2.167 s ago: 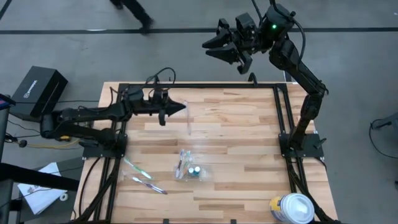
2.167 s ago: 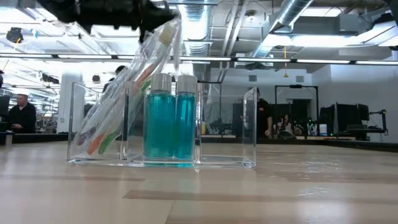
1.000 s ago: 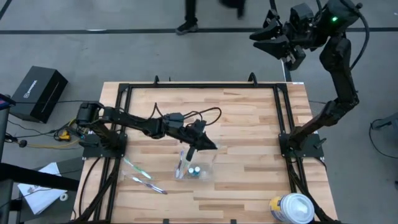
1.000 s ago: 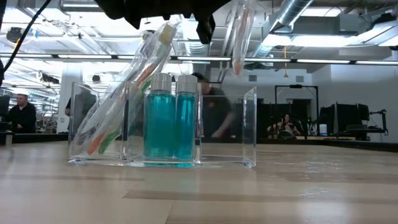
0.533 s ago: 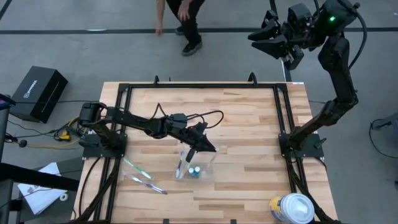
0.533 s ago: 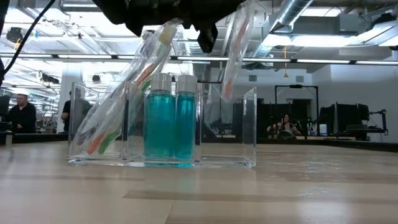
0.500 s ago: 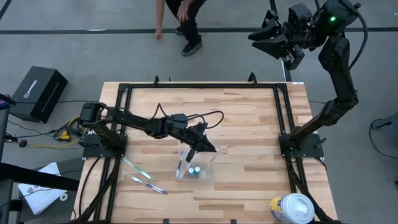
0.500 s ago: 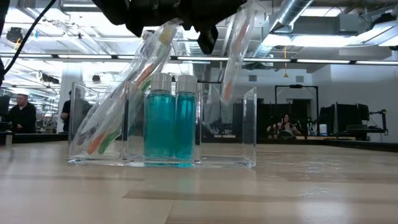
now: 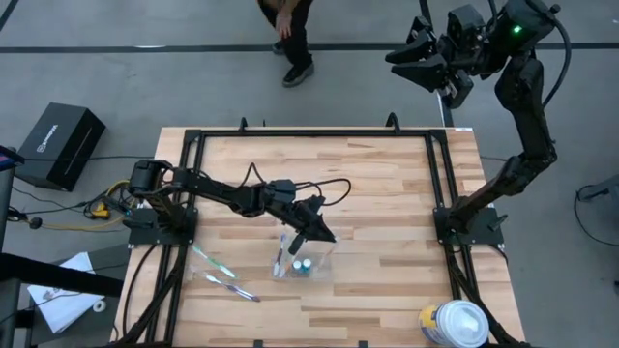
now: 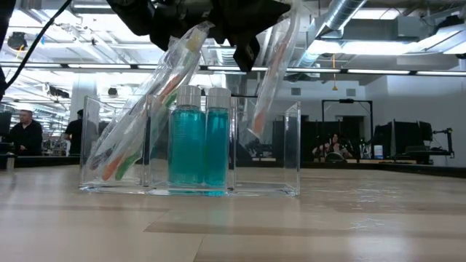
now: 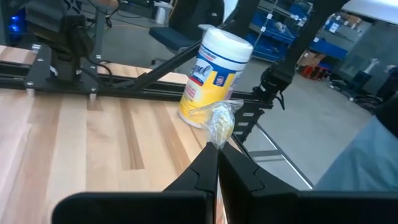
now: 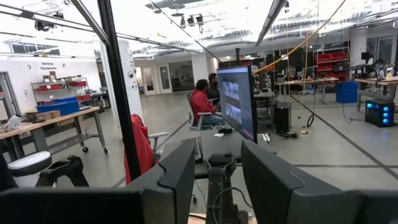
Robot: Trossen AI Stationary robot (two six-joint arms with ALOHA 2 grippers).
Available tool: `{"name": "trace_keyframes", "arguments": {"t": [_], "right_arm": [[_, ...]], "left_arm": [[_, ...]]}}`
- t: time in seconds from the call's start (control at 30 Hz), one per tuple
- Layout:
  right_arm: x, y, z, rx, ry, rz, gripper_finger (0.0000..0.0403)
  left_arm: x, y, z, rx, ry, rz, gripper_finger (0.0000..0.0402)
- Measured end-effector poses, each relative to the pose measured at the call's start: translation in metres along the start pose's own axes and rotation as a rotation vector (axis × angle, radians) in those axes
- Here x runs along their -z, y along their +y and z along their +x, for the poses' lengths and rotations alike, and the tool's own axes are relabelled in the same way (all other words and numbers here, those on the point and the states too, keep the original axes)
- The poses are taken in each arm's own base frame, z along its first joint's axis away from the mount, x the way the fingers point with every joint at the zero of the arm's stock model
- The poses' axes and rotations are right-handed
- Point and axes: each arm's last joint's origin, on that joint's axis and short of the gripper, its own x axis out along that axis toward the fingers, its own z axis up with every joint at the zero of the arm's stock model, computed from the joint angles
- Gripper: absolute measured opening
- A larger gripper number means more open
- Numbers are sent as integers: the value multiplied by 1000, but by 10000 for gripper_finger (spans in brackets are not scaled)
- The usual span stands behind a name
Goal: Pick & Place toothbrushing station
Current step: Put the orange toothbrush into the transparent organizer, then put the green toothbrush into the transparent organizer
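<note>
Holder [image 10: 189, 145] has brushes and 2 tubes [image 10: 198, 138]; left gripper [image 9: 317, 230] pinches a wrapped toothbrush [image 10: 268, 80] into it; 2 toothbrushes [image 9: 221, 273] remain near the table's left edge.

I see the clear holder [image 10: 293, 145] standing upright on the table, 2 teal tubes [image 10: 198, 138] upright in its middle section. Wrapped toothbrushes [image 10: 138, 124] lean in one end section; 1 more wrapped toothbrush [image 10: 266, 87] slants into the other. 2 toothbrushes [image 9: 221, 272] lie flat nearby.

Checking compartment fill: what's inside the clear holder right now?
In the clear holder: wrapped toothbrushes leaning at one end, two teal tubes in the middle. The left gripper, shut, lowers another wrapped toothbrush into the other end; its top is hidden.
</note>
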Motion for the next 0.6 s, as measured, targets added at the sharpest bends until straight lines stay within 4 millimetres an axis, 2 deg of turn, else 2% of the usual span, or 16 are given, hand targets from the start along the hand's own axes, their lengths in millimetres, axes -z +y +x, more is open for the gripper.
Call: {"name": "trace_keyframes", "arguments": {"t": [0.27,0.6], "right_arm": [[0,0,0,0,0,0,122],[1,4,4,-27,2,4,122]], "left_arm": [[1,-5,2,29,10,1,18],[1,-5,2,30,5,-1,118]]}}
